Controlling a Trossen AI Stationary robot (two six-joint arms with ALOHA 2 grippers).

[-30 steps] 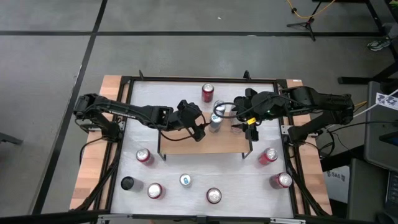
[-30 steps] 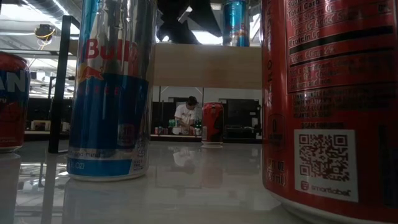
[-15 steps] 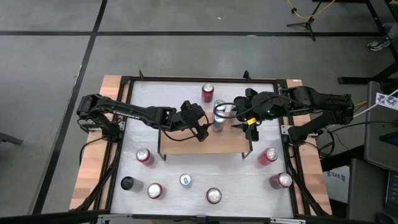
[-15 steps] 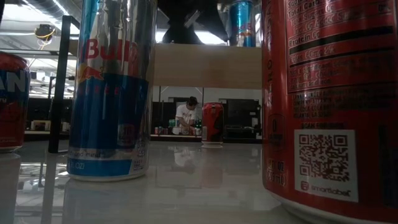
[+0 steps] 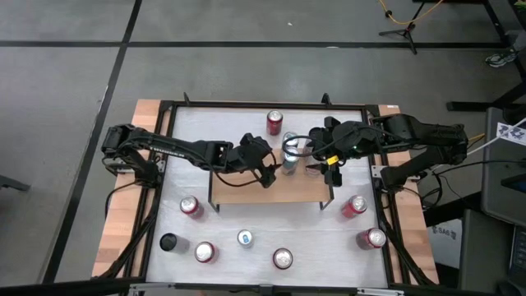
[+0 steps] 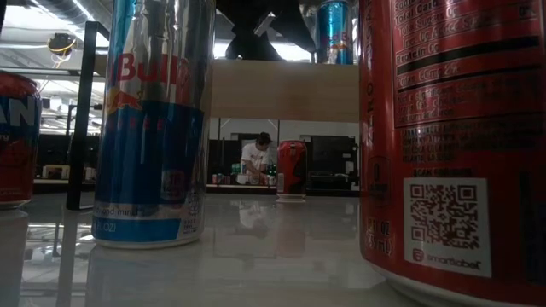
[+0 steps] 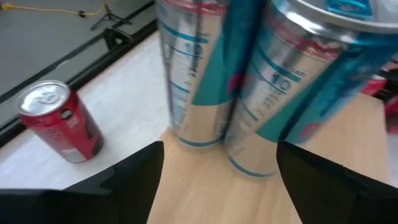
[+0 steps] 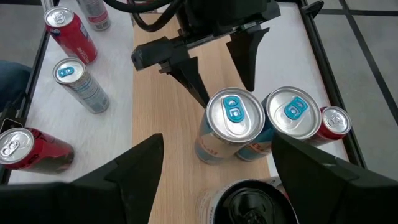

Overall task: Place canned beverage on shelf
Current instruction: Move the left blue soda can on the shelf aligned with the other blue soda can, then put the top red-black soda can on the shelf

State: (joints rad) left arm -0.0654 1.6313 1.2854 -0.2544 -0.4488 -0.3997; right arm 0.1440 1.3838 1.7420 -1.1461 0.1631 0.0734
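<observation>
- Left gripper point(image 5: 268, 171) is over the far edge of the shelf point(image 5: 246, 191), jaws spread wide and holding nothing. In the right wrist view its two dark fingers point(image 8: 244, 53) point at the nearer of the two slim cans but stop just short of it, no contact that I can see.
- Right gripper point(image 5: 319, 161) hangs over the same far edge from the other side, fingers parted too and empty. The two cans sit just beyond its fingertips.
- The cans themselves: two slim blue-and-silver cans point(image 8: 234, 124) standing upright on the wooden top, touching each other, tucked against the shelf's far edge, between the two grippers.
- A red can point(image 5: 274, 122) stands on the white desk point(image 5: 222, 123) just past that edge, so room behind the pair is tight. The near half of the shelf board is bare wood.
- More cans line the desk's near edge: red ones point(image 5: 191, 205) toward both near corners, a small blue-topped one point(image 5: 245, 238) in the middle.
- Low view is mostly a blue-and-silver can point(image 6: 153, 119) and a red one up close; a person sits far off in the room.
- Versus a second ago: left arm has slid a bit toward the cans, right arm hasn't budged. Jaws on both look the same width.
</observation>
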